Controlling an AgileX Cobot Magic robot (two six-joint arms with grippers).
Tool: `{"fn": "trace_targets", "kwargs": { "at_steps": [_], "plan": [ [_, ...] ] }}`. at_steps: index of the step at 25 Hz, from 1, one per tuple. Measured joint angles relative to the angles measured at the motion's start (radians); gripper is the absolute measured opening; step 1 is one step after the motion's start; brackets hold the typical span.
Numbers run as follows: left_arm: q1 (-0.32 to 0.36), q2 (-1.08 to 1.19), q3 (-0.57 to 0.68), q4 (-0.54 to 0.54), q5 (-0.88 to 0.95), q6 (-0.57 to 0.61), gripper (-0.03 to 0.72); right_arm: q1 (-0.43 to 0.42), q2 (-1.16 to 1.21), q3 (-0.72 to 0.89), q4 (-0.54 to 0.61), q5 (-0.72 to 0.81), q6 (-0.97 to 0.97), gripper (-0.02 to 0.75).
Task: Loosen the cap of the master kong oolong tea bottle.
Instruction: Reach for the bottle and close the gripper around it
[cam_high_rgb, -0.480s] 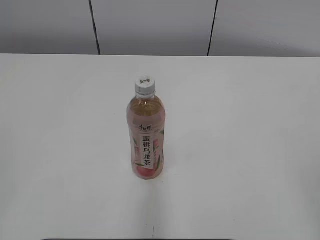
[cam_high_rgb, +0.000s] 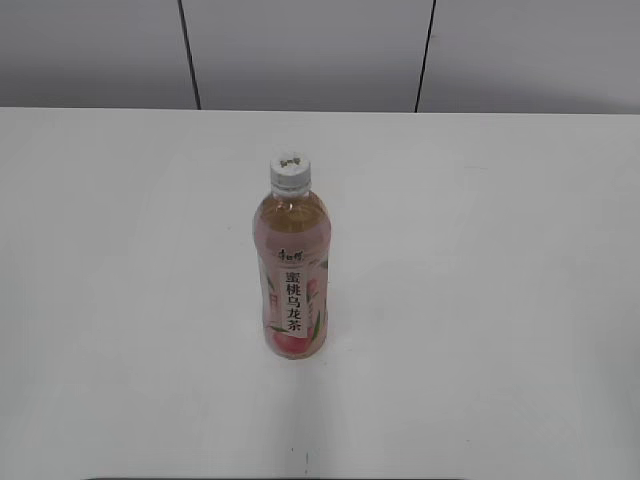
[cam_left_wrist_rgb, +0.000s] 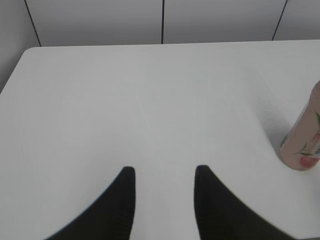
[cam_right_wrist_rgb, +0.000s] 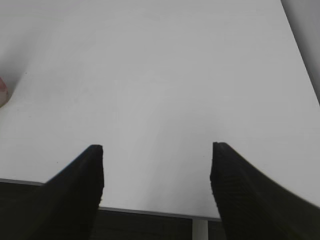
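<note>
The master kong oolong tea bottle (cam_high_rgb: 291, 290) stands upright mid-table in the exterior view, with amber tea, a pink peach label and a white strip of black characters. Its white ribbed cap (cam_high_rgb: 289, 172) sits on top. Neither gripper shows in the exterior view. In the left wrist view my left gripper (cam_left_wrist_rgb: 164, 172) is open and empty over bare table; the bottle's lower part (cam_left_wrist_rgb: 303, 139) is at the right edge, apart from it. In the right wrist view my right gripper (cam_right_wrist_rgb: 156, 150) is open and empty above the table's near edge; a pink sliver of the bottle (cam_right_wrist_rgb: 2, 92) shows at the far left.
The white table (cam_high_rgb: 480, 250) ends at a grey panelled wall (cam_high_rgb: 300, 50) behind. In the right wrist view the table's front edge (cam_right_wrist_rgb: 150, 212) and a white leg (cam_right_wrist_rgb: 200, 230) show below the fingers.
</note>
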Motion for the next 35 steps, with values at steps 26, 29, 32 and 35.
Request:
{"fn": "trace_targets", "kwargs": {
  "at_steps": [26,29,32,35],
  "plan": [
    [0.000,0.000,-0.001,0.000,-0.002,0.000,0.245,0.000,0.000,0.000,0.000,0.000,0.000,0.512],
    [0.000,0.014,-0.013,0.000,-0.064,0.000,0.245,0.000,0.000,0.000,0.000,0.000,0.000,0.512],
    [0.000,0.031,-0.014,0.000,-0.189,0.000,0.245,0.000,0.000,0.000,0.000,0.000,0.000,0.512],
    [0.000,0.071,-0.014,-0.004,-0.306,0.000,0.245,0.000,0.000,0.000,0.000,0.000,0.000,0.512]
  ]
}}
